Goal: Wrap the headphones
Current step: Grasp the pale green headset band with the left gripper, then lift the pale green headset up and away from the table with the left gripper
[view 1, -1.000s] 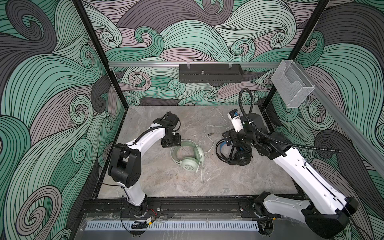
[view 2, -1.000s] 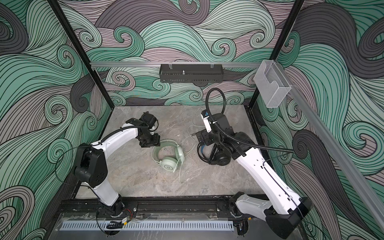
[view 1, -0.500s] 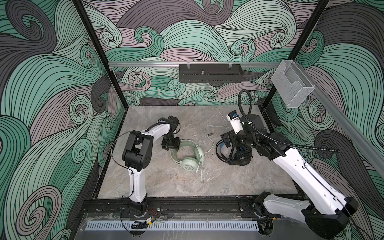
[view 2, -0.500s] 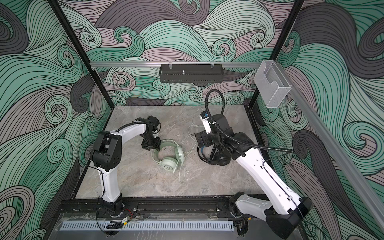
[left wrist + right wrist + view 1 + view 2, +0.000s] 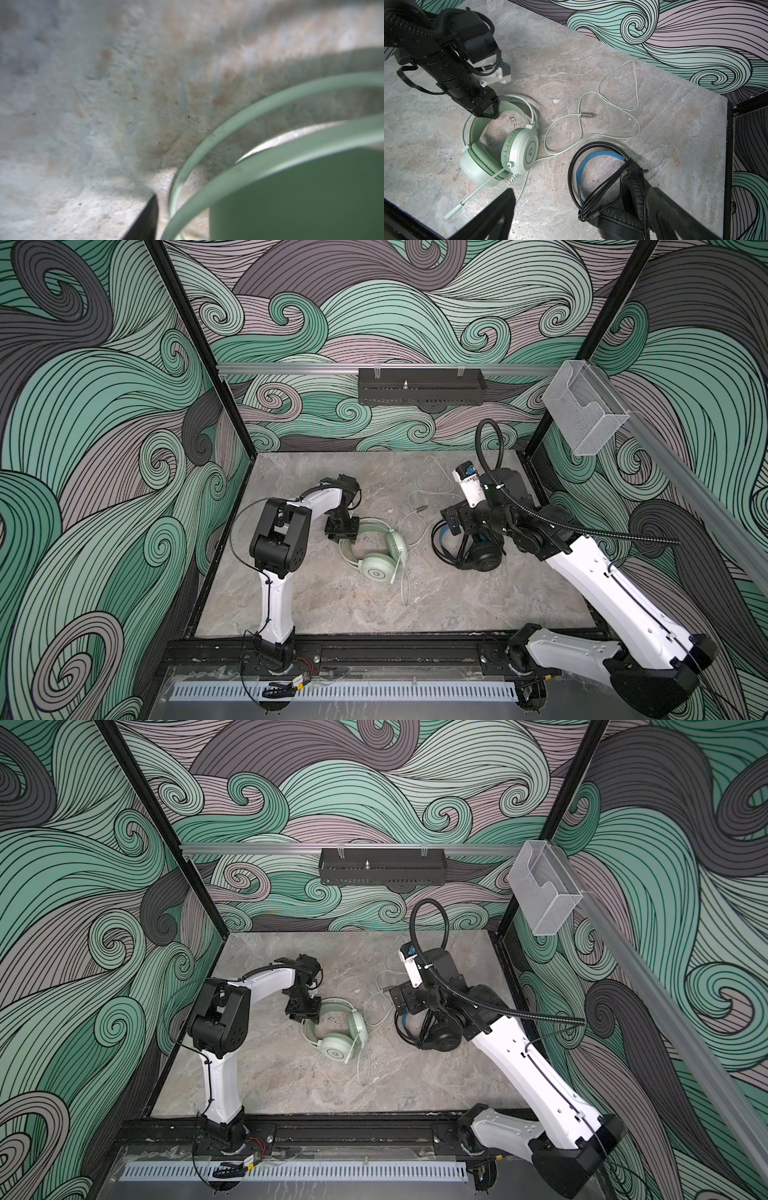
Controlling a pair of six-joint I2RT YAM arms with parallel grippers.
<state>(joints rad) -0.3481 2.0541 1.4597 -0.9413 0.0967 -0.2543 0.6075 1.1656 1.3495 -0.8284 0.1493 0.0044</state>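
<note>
Left tool (image 5: 488, 113) at mint headset (image 5: 521, 151) band, hold unclear; right tool (image 5: 580, 191) spread wide over black headset (image 5: 623, 226).

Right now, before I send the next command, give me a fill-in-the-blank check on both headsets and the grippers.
The black over-ear headset has an inner band coloured ____.
The black cable is bundled around the ____ headset.
The left gripper sits at the ____ of the mint-green over-ear headset.
The right gripper has its jaws ____.
Missing: blue; black; headband; open.
</note>
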